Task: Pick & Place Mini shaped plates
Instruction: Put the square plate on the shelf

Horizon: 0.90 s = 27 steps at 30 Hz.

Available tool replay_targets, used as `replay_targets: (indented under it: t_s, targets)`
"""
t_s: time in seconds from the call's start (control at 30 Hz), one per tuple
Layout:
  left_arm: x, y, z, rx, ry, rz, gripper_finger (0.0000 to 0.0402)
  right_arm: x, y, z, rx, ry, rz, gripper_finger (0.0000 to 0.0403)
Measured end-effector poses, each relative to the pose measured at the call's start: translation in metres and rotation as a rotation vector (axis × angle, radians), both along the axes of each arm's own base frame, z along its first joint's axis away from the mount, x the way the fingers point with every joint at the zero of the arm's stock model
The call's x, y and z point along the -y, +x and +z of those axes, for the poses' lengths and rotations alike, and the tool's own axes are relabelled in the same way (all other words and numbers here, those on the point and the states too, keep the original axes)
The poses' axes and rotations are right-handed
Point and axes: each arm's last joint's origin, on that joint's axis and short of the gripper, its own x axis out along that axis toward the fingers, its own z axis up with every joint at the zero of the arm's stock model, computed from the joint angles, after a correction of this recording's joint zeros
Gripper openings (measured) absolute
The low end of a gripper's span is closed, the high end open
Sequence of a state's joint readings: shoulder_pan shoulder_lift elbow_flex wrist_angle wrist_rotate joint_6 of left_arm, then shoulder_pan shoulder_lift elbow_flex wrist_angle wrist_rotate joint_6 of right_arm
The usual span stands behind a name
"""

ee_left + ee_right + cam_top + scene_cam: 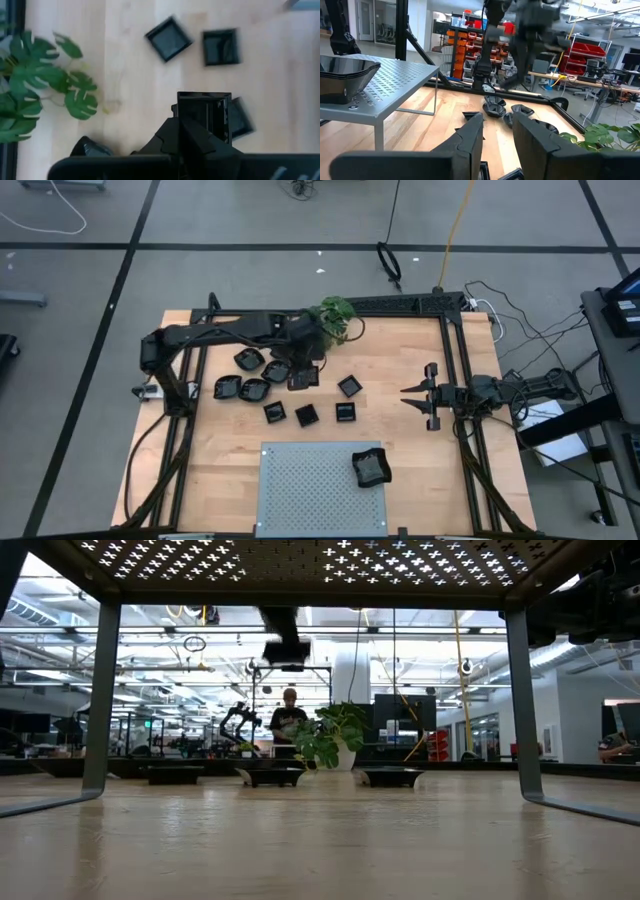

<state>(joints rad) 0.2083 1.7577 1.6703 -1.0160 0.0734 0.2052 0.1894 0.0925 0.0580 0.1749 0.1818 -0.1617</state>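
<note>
Your left gripper [303,377] is mostly buried under its own dark arm in the overhead view, so look to its wrist camera: the fingers [187,132] are clenched on the rim of one small glossy black square dish [205,114], held tilted above the pale wooden table [400,430]. That arm reaches from the table's 9 o'clock edge toward 12 o'clock, ending just beside the green leafy plant [335,315]. Under and around it lie the other mini shaped plates [250,375], several half hidden by the arm, so you cannot count them exactly; three more square ones [310,414] sit in a row nearer the centre. A dark stack of dishes [370,468] rests on the grey perforated metal panel [310,485] at 6 o'clock. Your right gripper [422,395] waits at 3 o'clock, pointing inward, fingers parted with nothing between them. In the low view a person [289,720] stands far behind the table.
</note>
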Motion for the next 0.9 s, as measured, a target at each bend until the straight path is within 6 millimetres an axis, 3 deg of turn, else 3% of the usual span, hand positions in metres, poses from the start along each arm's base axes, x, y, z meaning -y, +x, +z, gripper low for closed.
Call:
replay_targets:
  t_s: [0.17,0.3,0.57,0.7,0.9]
  targets:
    - [0.025,-0.014,0.033,0.135,-0.070,-0.008,0.0005,0.000,0.000,0.000,-0.001,0.000,0.000,0.0096]
    - [0.051,-0.018,0.047,0.206,-0.135,-0.036,0.0011,0.000,0.000,0.000,-0.001,0.000,0.000,0.0094]
    - [0.120,-0.013,0.048,0.236,-0.201,-0.176,0.0011,0.000,0.000,0.000,0.000,0.000,0.000,0.0094]
    - [0.158,-0.009,0.052,0.331,-0.241,-0.261,0.0005,0.000,0.000,0.000,0.000,0.000,0.000,0.0095]
    - [0.191,-0.001,0.041,0.329,-0.326,-0.247,0.0013,0.000,0.000,0.000,0.000,0.000,0.000,0.0094]
